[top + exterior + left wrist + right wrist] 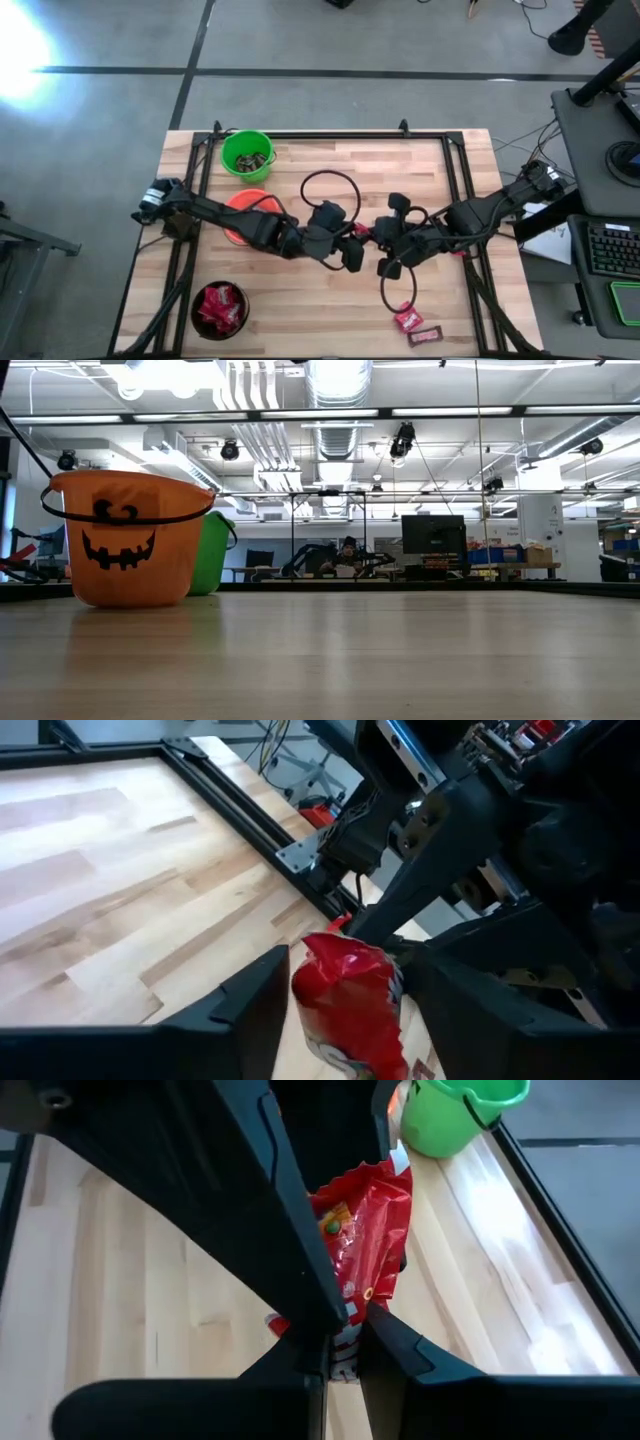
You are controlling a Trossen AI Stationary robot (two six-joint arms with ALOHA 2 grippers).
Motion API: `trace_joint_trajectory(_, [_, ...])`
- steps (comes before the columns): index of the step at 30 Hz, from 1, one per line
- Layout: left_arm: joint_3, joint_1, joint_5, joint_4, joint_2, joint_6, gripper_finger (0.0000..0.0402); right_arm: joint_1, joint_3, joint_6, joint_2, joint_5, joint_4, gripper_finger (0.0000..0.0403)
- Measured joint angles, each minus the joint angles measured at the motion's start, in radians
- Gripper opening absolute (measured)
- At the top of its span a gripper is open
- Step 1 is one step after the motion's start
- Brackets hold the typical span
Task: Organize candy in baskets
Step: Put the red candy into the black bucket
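A red wrapped candy (362,232) sits between my two grippers at the table's middle. My left gripper (345,1020) reaches in from the left and is closing on it. My right gripper (345,1355) comes from the right and is shut on its end. The green bucket (247,155) stands at the far left with dark candy inside. The orange bucket (245,212) is partly under my left arm. The black bucket (220,308) at the near left holds red candies. A red candy (408,318) and a dark brown one (425,337) lie on the table's near right. My left gripper has the red candy's crinkled body (345,985) between its two fingers, one finger (250,1010) on each side. The wrapper stands up past the fingertips. My right gripper pinches the candy's other end (347,1342) between its nearly closed fingers (400,1355), coming from the opposite side.
A black frame rail (330,134) runs along the table's far edge and down both sides. Cables (330,185) loop over the middle of the table. In the low view the orange bucket (120,540) stands in front of the green one (212,550).
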Motion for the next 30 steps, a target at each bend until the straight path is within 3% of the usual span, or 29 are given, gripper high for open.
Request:
trace_joint_trajectory(4, [0.000,0.002,0.012,-0.005,-0.002,0.010,0.0141,0.000,0.000,0.005,0.000,0.007,-0.015,0.0027])
trace_joint_trajectory(10, [0.000,0.005,0.014,-0.007,-0.003,0.010,0.0020,0.000,0.003,-0.001,-0.004,0.025,-0.025,0.0027])
trace_joint_trajectory(18, [0.000,0.008,0.014,-0.003,-0.004,0.010,0.0007,-0.001,0.005,-0.008,-0.008,0.026,-0.034,0.0034])
trace_joint_trajectory(30, [-0.002,0.011,0.016,-0.030,-0.004,0.000,0.0002,-0.001,0.007,-0.008,-0.010,0.028,-0.105,0.0128])
